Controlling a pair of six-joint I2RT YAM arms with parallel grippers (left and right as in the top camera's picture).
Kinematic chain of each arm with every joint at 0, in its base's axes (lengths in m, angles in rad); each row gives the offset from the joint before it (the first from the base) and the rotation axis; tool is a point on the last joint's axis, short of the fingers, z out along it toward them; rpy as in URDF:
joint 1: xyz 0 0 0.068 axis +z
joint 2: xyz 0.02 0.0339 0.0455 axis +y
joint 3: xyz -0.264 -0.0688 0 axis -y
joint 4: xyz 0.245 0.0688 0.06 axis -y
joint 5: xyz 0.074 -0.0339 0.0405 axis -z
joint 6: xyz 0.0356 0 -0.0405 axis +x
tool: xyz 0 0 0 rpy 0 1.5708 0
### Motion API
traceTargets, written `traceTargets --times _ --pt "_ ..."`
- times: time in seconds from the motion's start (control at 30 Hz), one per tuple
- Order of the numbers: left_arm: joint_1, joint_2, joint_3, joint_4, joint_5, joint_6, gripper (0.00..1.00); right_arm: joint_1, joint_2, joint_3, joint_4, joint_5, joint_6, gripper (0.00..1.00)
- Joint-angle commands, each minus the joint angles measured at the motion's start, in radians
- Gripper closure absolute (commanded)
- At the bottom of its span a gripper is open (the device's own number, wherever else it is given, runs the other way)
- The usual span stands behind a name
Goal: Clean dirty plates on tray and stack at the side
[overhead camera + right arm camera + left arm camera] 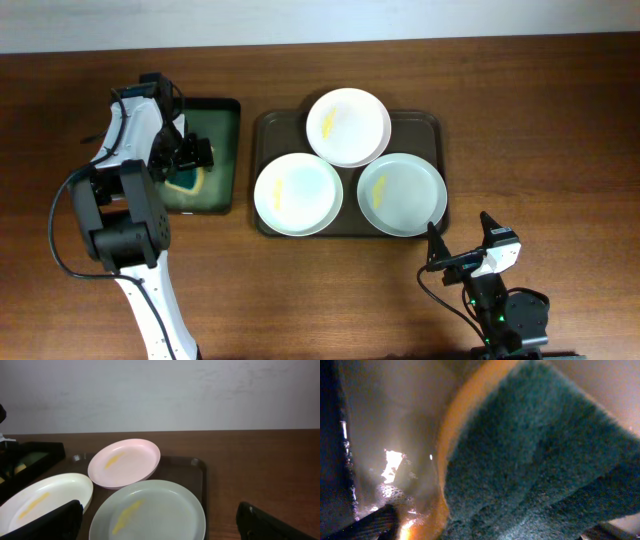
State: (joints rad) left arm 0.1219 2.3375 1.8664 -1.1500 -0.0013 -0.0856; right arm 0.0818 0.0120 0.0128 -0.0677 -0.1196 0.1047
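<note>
Tray (pixel 275 130) lies long axis left-right, holding three plates (pixel 298 193).

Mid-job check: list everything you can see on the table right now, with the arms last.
plates: three, one white, one pink, one grey-green, with yellow smears, spread on the tray, not stacked
tray: one, dark brown-grey, middle of the table
basin: one, black, left of the tray
green liquid: in the basin
sponge: one, yellow with a green scouring face, in the basin
table: one, brown wood
left gripper: over the basin at the sponge, grip unclear
right gripper: open, empty, by the tray's front right corner
</note>
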Motion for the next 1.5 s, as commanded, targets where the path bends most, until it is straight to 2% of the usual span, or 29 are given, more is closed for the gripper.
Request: traceTargets --times 0.0,0.03,0.17,0.27,0.3,0.33,0.37,0.4,0.43,0.73,0.77,0.87,0.93,1.0,1.03,1.1,1.13,1.17,1.23,1.3,1.47 --pt "0.003 0.015 -0.008 0.015 0.040 0.005 0.27 -0.005 -0.006 -0.007 -0.003 0.008 0.000 0.02" --pt "0.003 0.015 -0.008 0.011 0.061 0.005 0.47 -0.005 -0.006 -0.007 -0.003 0.008 0.000 0.02" --pt "0.003 0.015 -0.008 -0.023 0.184 0.005 0.82 -0.005 -0.006 -0.007 -0.003 0.008 0.000 0.02" --pt "0.003 0.015 -0.008 -0.042 0.267 0.004 0.88 -0.005 -0.006 -0.007 -0.003 0.008 0.000 0.02" --pt "0.003 0.015 -0.008 -0.042 0.281 0.003 0.86 -0.005 -0.006 -0.007 -0.003 0.008 0.000 0.02" --pt "0.003 0.015 -0.008 -0.040 0.295 -0.008 0.79 -0.005 -0.006 -0.007 -0.003 0.008 0.000 0.02" --pt "0.003 0.015 -0.008 -0.036 0.294 -0.028 0.62 -0.005 -0.006 -0.007 -0.003 0.008 0.000 0.02" --pt "0.003 0.015 -0.008 -0.029 0.294 -0.030 0.28 -0.005 -0.006 -0.007 -0.003 0.008 0.000 0.02" --pt "0.003 0.015 -0.008 -0.019 0.293 -0.029 0.00 -0.005 -0.006 -0.007 -0.003 0.008 0.000 0.02" --pt "0.004 0.015 -0.008 0.114 0.293 -0.030 0.02 -0.005 -0.006 -0.007 -0.003 0.008 0.000 0.01" --pt "0.004 0.015 -0.008 0.118 0.293 -0.029 0.07 -0.005 -0.006 -0.007 -0.003 0.008 0.000 0.02" --pt "0.004 0.015 -0.008 0.119 0.257 -0.030 0.33 -0.005 -0.006 -0.007 -0.003 0.008 0.000 0.01" --pt "0.004 0.015 -0.008 0.109 0.215 -0.030 0.41 -0.005 -0.006 -0.007 -0.003 0.008 0.000 0.02" --pt "0.004 0.015 -0.008 0.092 0.175 -0.029 0.57 -0.005 -0.006 -0.007 -0.003 0.008 0.000 0.02" --pt "0.004 0.015 -0.008 0.085 0.154 -0.029 0.71 -0.005 -0.006 -0.007 -0.003 0.008 0.000 0.02" --pt "0.004 0.015 -0.008 0.079 0.123 -0.030 0.77 -0.005 -0.006 -0.007 -0.003 0.008 0.000 0.02" --pt "0.006 0.015 -0.008 0.079 0.103 -0.036 0.71 -0.005 -0.006 -0.007 -0.003 0.008 0.000 0.02" --pt "0.008 0.015 -0.008 0.080 0.088 -0.049 0.54 -0.005 -0.006 -0.007 -0.003 0.008 0.000 0.01" --pt "0.023 0.015 -0.008 0.080 0.075 -0.097 0.36 -0.005 -0.006 -0.007 -0.003 0.008 0.000 0.02" --pt "0.042 0.015 -0.008 0.079 0.076 -0.143 0.12 -0.005 -0.006 -0.007 -0.003 0.008 0.000 0.02" --pt "0.069 0.015 -0.008 0.060 0.146 -0.156 0.10 -0.005 -0.006 -0.007 -0.003 0.008 0.000 0.02"
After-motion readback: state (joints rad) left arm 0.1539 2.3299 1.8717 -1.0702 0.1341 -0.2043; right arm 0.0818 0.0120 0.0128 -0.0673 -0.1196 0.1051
